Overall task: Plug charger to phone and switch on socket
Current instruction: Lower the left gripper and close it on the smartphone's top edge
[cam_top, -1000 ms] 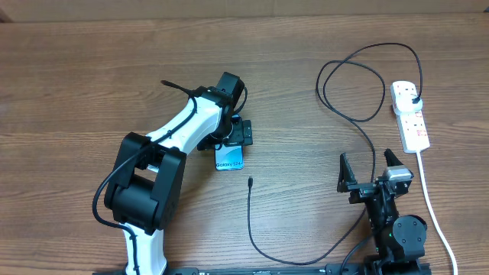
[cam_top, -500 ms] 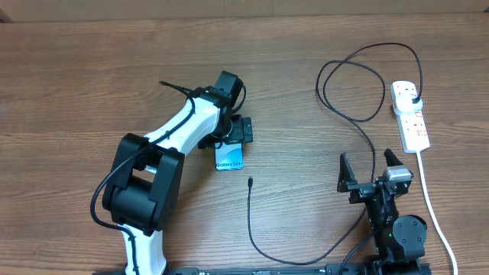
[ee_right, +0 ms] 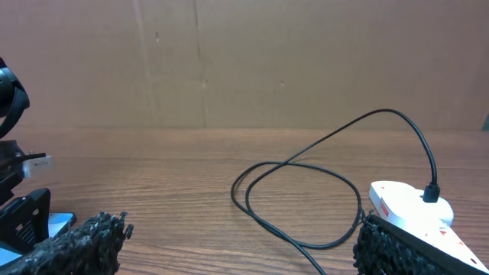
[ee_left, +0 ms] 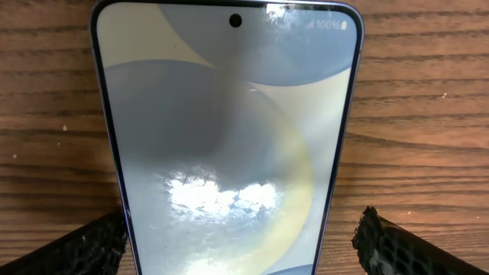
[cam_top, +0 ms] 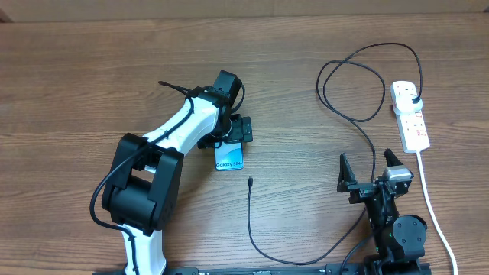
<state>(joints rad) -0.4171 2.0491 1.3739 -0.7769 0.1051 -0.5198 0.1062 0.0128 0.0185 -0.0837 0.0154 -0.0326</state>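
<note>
Phone lies flat on the table between the left gripper's spread jaws, unclamped. Charger tip lies near it, not touching; the right gripper stands open and empty near the socket

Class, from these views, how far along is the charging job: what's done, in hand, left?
Done: the plug sits in the socket.
In hand: the open left claw straddles the phone.
Left: the cable tip lies loose near the phone, not plugged in. The right claw is open and empty. Whether the socket is on can't be told.
</note>
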